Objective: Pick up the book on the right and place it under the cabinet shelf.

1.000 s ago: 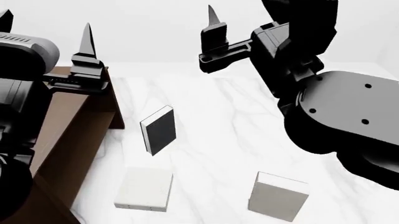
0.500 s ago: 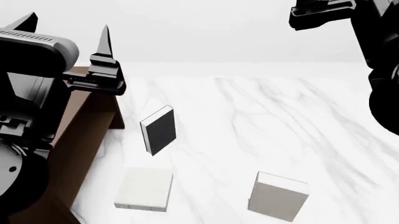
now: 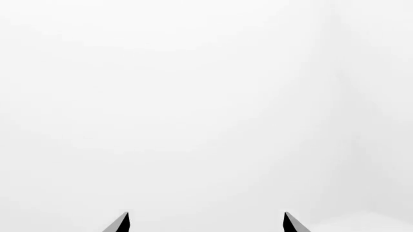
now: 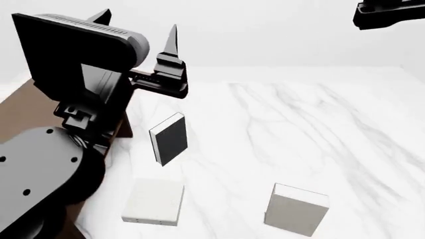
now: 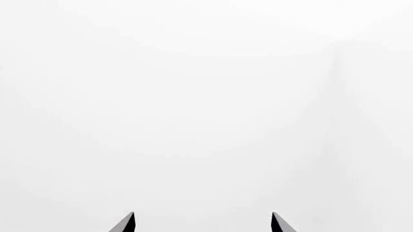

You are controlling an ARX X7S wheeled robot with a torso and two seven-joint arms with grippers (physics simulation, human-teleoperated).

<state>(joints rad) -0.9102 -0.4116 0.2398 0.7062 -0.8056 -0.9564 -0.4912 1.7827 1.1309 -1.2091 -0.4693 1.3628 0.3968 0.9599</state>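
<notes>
The book on the right [image 4: 297, 209] is light grey and stands on the white marble table [image 4: 299, 124] near its front edge, with nothing touching it. The dark brown cabinet shelf [image 4: 16, 107] is at the far left, mostly hidden behind my left arm. My left gripper [image 4: 138, 20] points upward, well above the table and far from that book; in the left wrist view its fingertips [image 3: 123, 222] stand wide apart against blank white. My right gripper [image 5: 201, 222] is open and holds nothing. In the head view only a black piece of the right arm [image 4: 390, 14] shows at the top right corner.
A book with a black cover [image 4: 169, 138] stands tilted just right of the cabinet. A white book [image 4: 154, 201] lies flat in front of it. My bulky left arm [image 4: 53, 164] fills the left side of the head view.
The left arm has swung to the right and now covers most of the cabinet. The right arm has lifted up and away to the top right corner. The books have not moved.
</notes>
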